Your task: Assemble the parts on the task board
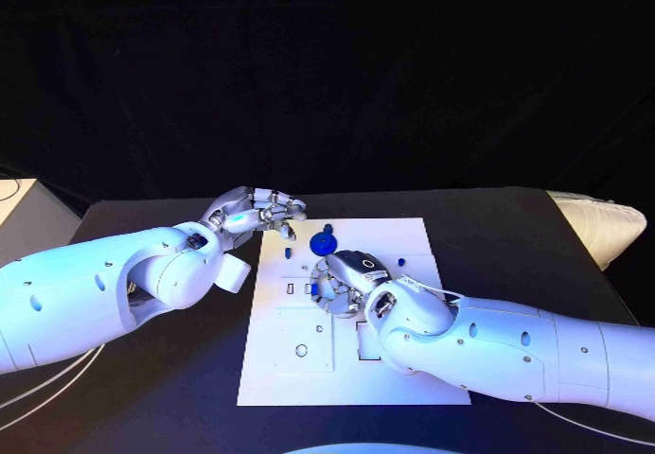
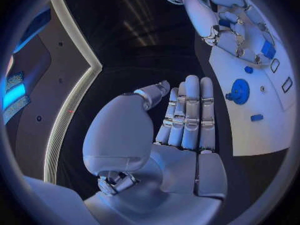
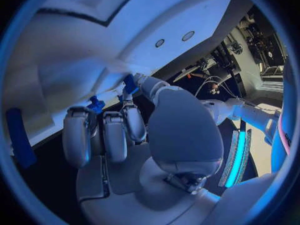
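Black table (image 1: 164,397), dark backdrop behind. A pale padded object (image 1: 601,227) sits at the table's far right edge; a white box-like thing (image 1: 27,213) at the far left.

Task board (image 1: 293,369), white, lies mid-table, long side running away from the robot. Several cut-out slots show on its near half. A blue round part (image 1: 324,243) stands near the board's far edge; a small blue part (image 1: 404,260) lies apart to its right.

Right hand (image 1: 348,279) is over the board's middle, its arm crossing the board's right edge. In the right wrist view its fingers (image 3: 115,135) are curled inward against the board, with a small blue part (image 3: 130,83) at the thumb tip and another blue piece (image 3: 95,105) by the fingertips. Looks pinched, though the grip itself is hard to make out.

Left hand (image 1: 253,213) sits at the board's far left corner, off the parts. In the left wrist view its fingers (image 2: 190,112) are straight, held side by side, palm bare, nothing in it; the blue round part lies to the right of the fingers.
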Robot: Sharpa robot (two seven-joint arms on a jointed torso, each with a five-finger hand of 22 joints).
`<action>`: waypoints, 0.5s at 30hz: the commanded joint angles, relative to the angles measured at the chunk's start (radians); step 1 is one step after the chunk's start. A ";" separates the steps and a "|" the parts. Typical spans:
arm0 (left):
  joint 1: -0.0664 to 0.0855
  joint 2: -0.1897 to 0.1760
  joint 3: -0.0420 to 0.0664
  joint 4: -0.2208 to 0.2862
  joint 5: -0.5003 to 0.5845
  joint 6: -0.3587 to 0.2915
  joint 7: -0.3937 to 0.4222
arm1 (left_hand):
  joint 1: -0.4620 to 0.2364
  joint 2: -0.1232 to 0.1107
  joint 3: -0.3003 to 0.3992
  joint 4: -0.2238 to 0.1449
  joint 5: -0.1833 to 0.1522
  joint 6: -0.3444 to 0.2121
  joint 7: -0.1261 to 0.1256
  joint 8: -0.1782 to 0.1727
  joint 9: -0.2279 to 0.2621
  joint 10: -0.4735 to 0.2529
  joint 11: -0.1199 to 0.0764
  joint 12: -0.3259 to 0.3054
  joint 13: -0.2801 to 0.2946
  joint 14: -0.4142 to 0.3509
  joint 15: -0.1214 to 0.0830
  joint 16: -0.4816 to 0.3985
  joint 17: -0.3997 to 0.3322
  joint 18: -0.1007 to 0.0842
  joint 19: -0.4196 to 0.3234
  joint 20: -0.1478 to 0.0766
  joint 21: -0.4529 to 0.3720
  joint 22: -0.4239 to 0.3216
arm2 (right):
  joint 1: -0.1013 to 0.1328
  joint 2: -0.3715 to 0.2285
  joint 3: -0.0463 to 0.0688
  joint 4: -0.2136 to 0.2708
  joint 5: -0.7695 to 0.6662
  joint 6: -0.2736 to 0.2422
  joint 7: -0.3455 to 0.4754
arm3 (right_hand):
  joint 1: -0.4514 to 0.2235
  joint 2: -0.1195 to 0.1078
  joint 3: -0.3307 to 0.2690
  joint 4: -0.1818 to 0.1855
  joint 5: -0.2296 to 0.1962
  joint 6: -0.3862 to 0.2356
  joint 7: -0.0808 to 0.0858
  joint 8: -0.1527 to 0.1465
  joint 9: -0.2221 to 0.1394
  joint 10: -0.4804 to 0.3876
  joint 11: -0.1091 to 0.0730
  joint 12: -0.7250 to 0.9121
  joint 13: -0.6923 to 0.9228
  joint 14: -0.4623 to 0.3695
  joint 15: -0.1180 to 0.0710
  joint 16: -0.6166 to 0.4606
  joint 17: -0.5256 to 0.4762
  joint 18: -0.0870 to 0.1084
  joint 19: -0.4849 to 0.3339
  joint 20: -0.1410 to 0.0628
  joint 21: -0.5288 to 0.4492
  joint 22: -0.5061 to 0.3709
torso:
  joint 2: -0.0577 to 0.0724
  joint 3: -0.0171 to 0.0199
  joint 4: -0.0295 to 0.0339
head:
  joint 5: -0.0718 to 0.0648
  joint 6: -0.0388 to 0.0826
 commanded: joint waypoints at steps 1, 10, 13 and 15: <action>-0.001 0.003 0.000 -0.001 -0.008 0.024 0.004 | -0.008 -0.006 -0.001 0.006 0.001 -0.008 0.000 -0.007 0.002 -0.006 -0.001 0.005 0.001 -0.007 0.002 0.000 0.001 0.006 -0.001 0.006 -0.003 -0.001 | -0.002 0.002 -0.001 -0.003 -0.015 -0.001 -0.009 | -0.011 -0.001 -0.003 0.004 0.002 -0.009 0.003 0.001 -0.004 -0.003 0.003 -0.007 0.055 0.079 -0.002 -0.005 0.151 -0.012 0.019 -0.005 -0.004 0.162 | 0.000 0.0002 -0.0003 | -0.001 -0.001; -0.001 0.004 0.000 -0.002 -0.009 0.026 0.003 | -0.008 -0.006 -0.001 0.006 0.001 -0.008 0.000 -0.007 0.002 -0.006 -0.001 0.005 0.001 -0.007 0.002 0.000 0.001 0.006 -0.001 0.006 -0.003 -0.001 | -0.002 0.002 -0.001 -0.006 -0.017 -0.005 -0.005 | -0.016 -0.008 -0.004 0.005 0.004 -0.019 0.006 -0.003 -0.007 -0.015 0.006 -0.023 0.041 0.078 0.000 -0.008 0.147 -0.010 0.015 -0.004 -0.011 0.158 | 0.000 0.0001 -0.0007 | 0.000 -0.001; -0.001 0.004 0.000 -0.002 -0.010 0.027 0.003 | -0.008 -0.006 -0.001 0.006 0.001 -0.008 0.000 -0.007 0.002 -0.006 -0.001 0.005 0.001 -0.007 0.002 0.000 0.001 0.006 -0.001 0.006 -0.003 -0.001 | -0.002 0.002 -0.001 -0.007 -0.017 -0.007 -0.002 | -0.020 -0.014 -0.005 0.007 0.001 -0.029 0.010 -0.008 -0.011 -0.023 0.009 -0.033 0.033 0.077 0.002 -0.009 0.146 -0.010 0.013 -0.002 -0.015 0.156 | 0.000 0.0007 -0.0008 | 0.000 0.000; -0.001 0.004 0.000 -0.002 -0.010 0.027 0.003 | -0.008 -0.006 -0.001 0.006 0.001 -0.008 0.000 -0.007 0.002 -0.006 -0.001 0.005 0.001 -0.007 0.002 0.000 0.001 0.006 -0.001 0.006 -0.003 -0.001 | -0.002 0.003 -0.001 -0.007 -0.016 -0.009 0.000 | -0.023 -0.018 -0.006 0.008 0.000 -0.036 0.012 -0.011 -0.013 -0.031 0.011 -0.044 0.024 0.077 0.004 -0.010 0.144 -0.009 0.012 -0.001 -0.018 0.154 | 0.000 0.0008 -0.0007 | 0.000 0.000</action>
